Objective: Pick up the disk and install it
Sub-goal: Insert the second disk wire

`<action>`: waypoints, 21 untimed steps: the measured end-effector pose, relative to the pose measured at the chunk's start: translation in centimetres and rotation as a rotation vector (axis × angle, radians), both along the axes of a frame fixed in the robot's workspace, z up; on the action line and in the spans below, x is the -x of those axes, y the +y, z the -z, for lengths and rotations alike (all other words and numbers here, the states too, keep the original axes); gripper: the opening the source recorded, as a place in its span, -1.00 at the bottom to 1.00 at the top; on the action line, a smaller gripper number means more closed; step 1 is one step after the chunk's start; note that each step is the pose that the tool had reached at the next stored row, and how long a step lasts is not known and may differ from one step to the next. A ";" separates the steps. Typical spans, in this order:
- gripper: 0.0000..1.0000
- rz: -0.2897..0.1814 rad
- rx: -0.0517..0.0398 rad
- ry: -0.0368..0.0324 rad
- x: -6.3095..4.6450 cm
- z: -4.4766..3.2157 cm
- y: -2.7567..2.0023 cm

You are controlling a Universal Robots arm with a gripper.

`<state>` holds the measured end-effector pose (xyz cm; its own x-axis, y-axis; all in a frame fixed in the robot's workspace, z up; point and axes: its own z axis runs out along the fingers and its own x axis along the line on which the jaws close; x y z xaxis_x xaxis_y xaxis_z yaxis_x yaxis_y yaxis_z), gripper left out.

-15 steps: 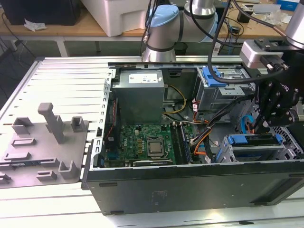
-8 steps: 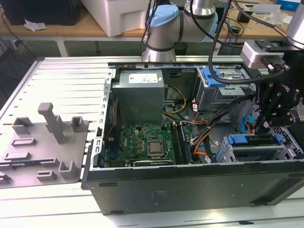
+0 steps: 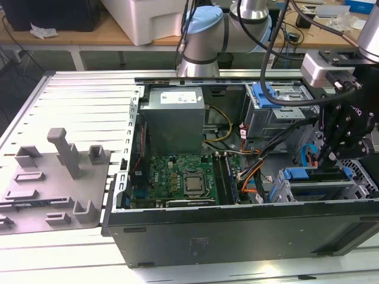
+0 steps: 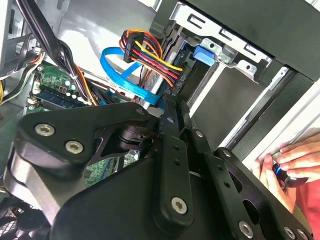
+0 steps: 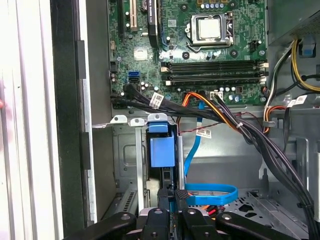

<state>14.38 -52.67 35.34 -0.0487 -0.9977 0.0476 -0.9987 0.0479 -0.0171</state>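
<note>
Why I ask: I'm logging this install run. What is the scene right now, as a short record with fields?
gripper: low inside the open computer case, at the grey drive cage
what it holds: cannot tell
cage slot: blue plastic part just ahead of the gripper
motherboard: exposed, untouched
grey fixture: at the exterior view's left, apart from the case
person's hands: holding a small black device, clear of the case

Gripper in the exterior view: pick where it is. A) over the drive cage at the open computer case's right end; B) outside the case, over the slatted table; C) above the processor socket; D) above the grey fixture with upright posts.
A: the gripper hangs just above the drive cage at the exterior view's right end of the computer case.
</note>
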 end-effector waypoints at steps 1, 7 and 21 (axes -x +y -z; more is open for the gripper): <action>-0.68 0.000 0.0000 0.0000 0.0 0.05 0.00; -0.68 0.000 0.0000 0.0000 -0.1 0.39 0.00; -0.68 0.000 -0.0001 0.0000 -0.1 0.67 0.08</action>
<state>14.49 -52.59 34.68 -0.0487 -0.9977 0.0475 -0.9987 0.0479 -0.0171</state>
